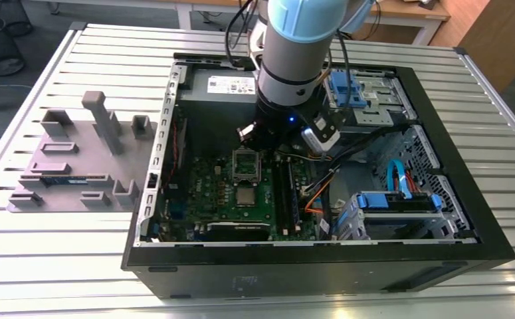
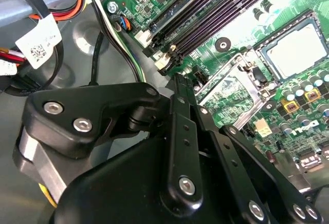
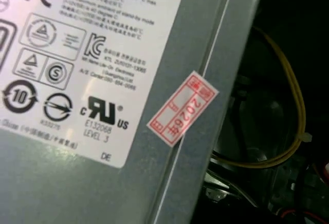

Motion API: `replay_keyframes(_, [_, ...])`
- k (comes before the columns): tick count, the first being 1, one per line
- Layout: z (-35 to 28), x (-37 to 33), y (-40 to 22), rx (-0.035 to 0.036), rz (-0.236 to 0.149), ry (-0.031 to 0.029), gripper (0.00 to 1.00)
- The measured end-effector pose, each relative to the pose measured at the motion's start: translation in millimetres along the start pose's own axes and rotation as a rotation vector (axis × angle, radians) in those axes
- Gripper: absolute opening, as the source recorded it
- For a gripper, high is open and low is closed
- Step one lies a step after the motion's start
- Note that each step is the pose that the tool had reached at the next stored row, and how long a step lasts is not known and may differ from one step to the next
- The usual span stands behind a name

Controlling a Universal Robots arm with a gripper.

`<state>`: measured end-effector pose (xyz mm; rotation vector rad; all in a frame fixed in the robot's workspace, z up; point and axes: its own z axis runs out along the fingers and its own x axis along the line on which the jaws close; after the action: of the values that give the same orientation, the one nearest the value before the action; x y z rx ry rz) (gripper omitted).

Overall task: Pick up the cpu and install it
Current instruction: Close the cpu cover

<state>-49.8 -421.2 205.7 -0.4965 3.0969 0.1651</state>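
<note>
Cpu: looks seated in socket already; load frame open, not yet latched. Hand pressed together, empty, above board.

I work over a desk of pale metal slats that run from the exterior view's left to its right. Two things lie directly on it. A black computer case lies on its side, open upward. It covers the desk's middle and the part toward the exterior view's right, reaching close to the near edge. Just beside it, toward the edge at the exterior view's left, a grey fixture block with upright posts and slots sits flat on the slats.
</note>
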Motion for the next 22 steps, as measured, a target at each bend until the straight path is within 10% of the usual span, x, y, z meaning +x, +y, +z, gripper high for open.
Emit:
replay_keyframes(10, [-0.4,0.0,0.0,-0.0024,-0.122,0.0125,0.11])
replay_keyframes(22, [-3.8,-0.2,0.4,-0.0029,-0.143,0.0146,0.11])
